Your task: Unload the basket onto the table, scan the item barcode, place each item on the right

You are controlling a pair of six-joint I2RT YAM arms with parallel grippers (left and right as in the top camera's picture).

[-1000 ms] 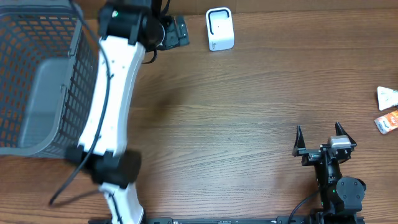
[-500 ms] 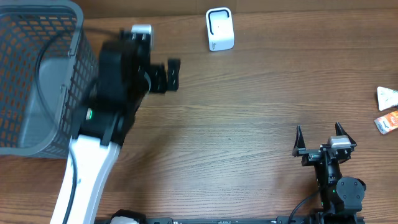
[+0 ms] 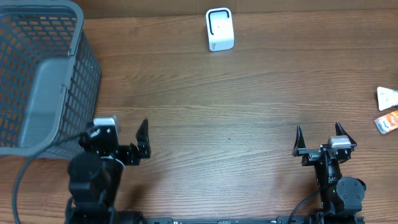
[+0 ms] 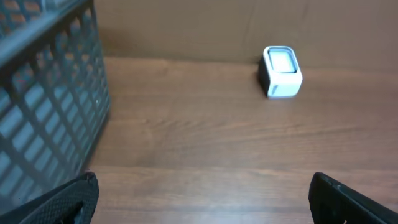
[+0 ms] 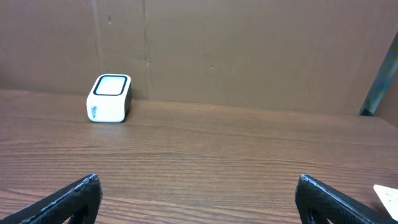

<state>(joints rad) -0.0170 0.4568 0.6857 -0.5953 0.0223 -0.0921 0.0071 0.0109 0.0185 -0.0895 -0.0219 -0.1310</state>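
Orange packet [image 3: 388, 122], apparently, beyond right tool [image 3: 318, 129]

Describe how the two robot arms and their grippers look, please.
The left arm is white with black joints and the visible part of the right arm is black. The left gripper and the right gripper each have two black pointed fingers and a small silver-grey block. A black cable loops beside the left arm.

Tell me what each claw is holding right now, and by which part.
Nothing is held: the left claw and the right claw both stand open and empty above the table.
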